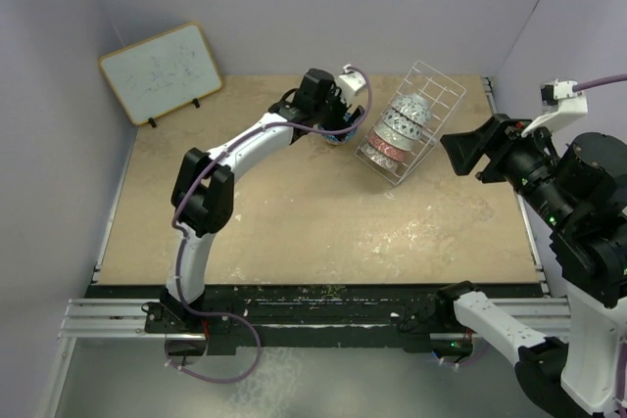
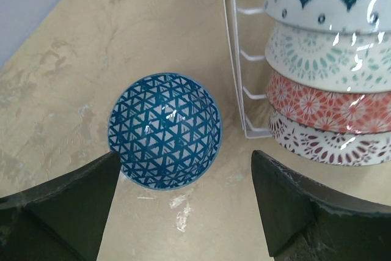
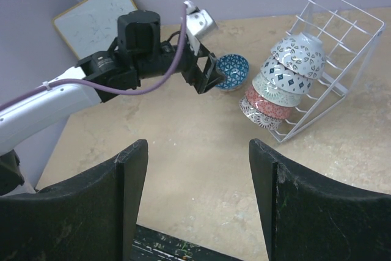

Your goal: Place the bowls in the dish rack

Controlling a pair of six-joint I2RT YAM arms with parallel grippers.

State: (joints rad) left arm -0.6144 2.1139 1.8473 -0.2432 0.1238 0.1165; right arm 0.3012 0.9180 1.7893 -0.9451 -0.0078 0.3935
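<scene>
Left tool (image 2: 184, 166) over the loose bowl, beside the dish rack (image 1: 438, 93).

The left tool's jaws stand wide apart and hold nothing. They straddle the blue bowl (image 2: 165, 129) from above, and no contact shows. That bowl sits upright on the surface (image 1: 294, 212), just beside the rack's wire edge. 5 bowls (image 1: 397, 129) lie stacked on edge inside the tilted rack. The right tool (image 3: 198, 148) is only partly open and empty, raised well apart from the rack. Bare surface lies in front of the bowl. The whiteboard (image 1: 162, 72) leans at the far left corner.
</scene>
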